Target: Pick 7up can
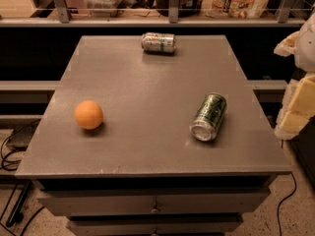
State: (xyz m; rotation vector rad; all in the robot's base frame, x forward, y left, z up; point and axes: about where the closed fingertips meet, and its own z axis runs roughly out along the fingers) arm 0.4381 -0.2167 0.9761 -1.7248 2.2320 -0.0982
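Observation:
The 7up can [158,42] is a pale silver-white can with light green print. It lies on its side near the far edge of the grey table [147,146], around the middle. My gripper [298,104] shows as pale, cream-coloured parts at the right edge of the camera view, beyond the table's right side. It is well to the right of the 7up can and nearer the camera, and it touches nothing on the table.
A darker green glossy can [209,117] lies on its side on the right of the table. An orange [88,114] sits on the left. A shelf with bags and containers [236,1] runs behind the table. Cables [10,156] lie on the floor at left.

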